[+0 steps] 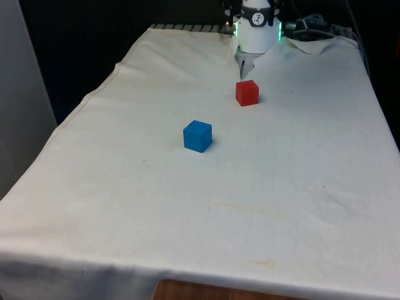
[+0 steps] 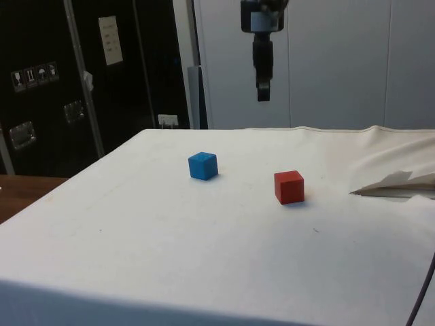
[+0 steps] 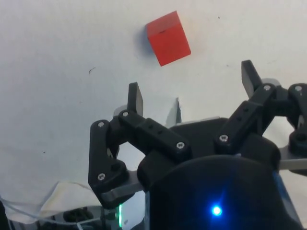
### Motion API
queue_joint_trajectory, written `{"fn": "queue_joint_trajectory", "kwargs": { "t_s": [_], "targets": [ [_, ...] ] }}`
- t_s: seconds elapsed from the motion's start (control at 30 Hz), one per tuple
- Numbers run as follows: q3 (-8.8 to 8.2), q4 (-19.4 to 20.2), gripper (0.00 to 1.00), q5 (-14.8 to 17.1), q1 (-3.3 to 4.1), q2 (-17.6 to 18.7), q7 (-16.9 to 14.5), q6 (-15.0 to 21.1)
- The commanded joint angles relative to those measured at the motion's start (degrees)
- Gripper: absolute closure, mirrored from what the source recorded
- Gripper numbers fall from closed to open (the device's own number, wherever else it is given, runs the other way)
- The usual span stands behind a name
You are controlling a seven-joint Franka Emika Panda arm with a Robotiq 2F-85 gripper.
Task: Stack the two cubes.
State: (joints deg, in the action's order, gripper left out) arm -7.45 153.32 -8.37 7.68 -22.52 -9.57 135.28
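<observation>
Hand (image 3: 192, 91) hangs high above the surface (image 1: 281, 187), fingers spread apart, nothing between them. Red cube (image 1: 247, 92) sits below it on the cloth. Blue cube (image 1: 197, 135) is apart from red, toward the front view's left, nearer the camera.

A white cloth (image 1: 262, 206) covers my table. Off its near edge, bare brown wood (image 1: 206, 292) peeks out from under the hem. At the cloth's far end it bunches into a crumpled fold (image 2: 397, 182). Beyond the cloth's side stand dark cabinets (image 2: 54, 81), one with a pale paper label (image 2: 109, 40).
</observation>
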Motion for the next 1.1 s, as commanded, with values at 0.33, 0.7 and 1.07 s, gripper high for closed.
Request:
{"fn": "queue_joint_trajectory", "kwargs": {
  "t_s": [0.33,0.7,1.07],
  "targets": [
    [-0.06,4.2,0.0,-0.3,-0.29,0.2,-2.0,5.7],
    [-0.06,7.2,0.0,-0.3,-0.46,2.1,-3.8,11.2],
    [-0.06,8.7,0.0,-0.3,-0.57,6.5,-5.3,17.2]
  ]
}}
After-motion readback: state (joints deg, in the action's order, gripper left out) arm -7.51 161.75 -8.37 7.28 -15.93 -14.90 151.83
